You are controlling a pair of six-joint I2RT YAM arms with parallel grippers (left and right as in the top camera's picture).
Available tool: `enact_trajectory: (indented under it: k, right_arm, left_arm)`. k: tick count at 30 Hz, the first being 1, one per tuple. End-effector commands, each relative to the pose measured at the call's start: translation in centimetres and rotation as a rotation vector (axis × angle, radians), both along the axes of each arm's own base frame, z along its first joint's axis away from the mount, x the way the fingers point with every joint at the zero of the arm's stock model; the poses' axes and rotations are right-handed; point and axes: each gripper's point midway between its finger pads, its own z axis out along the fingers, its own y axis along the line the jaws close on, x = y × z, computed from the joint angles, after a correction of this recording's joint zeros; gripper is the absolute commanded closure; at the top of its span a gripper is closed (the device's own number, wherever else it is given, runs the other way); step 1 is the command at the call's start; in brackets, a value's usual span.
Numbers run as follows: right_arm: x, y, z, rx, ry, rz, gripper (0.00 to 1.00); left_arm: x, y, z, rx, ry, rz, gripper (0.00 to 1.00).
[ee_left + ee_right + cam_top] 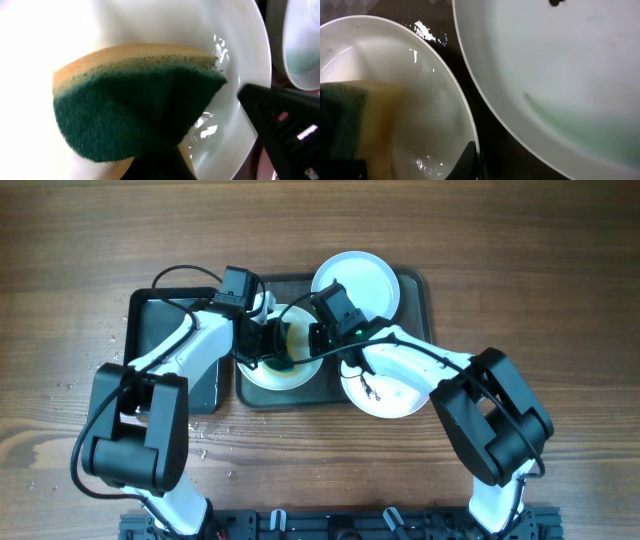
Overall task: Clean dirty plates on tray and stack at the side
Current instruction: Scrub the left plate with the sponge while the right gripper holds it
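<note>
The dark grey-green tray (414,288) lies mid-table. A white plate (262,376) sits in its left half. My left gripper (277,358) is shut on a yellow sponge with a green scouring face (135,100) and presses it inside this plate (240,75). My right gripper (318,340) is shut on the plate's right rim (470,162). A white plate (357,283) lies at the tray's back right. A third white plate (392,392) with a dark smudge overlaps the tray's front right edge.
A smaller glossy black tray (150,320) lies left of the big tray, under my left arm. Water droplets speckle the wooden table (215,435) in front of it. The plate under the sponge looks wet (427,32).
</note>
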Motion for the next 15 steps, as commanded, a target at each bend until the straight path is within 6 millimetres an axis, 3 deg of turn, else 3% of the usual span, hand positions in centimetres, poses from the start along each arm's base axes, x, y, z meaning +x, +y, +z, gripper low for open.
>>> enact_trajectory:
  k: [1,10,15]
  right_arm:
    - [-0.8,1.3,-0.5,0.036,0.026,0.041,0.96]
    - [-0.8,1.3,-0.5,0.036,0.026,0.041,0.96]
    - [-0.8,1.3,-0.5,0.036,0.026,0.041,0.96]
  left_arm:
    - [-0.2,0.6,0.2,0.058,-0.02,-0.008,0.96]
    - [0.1,1.2,0.7,0.087,-0.043,0.005,0.96]
    - [1.0,1.3,2.9,0.061,-0.109,0.02,0.96]
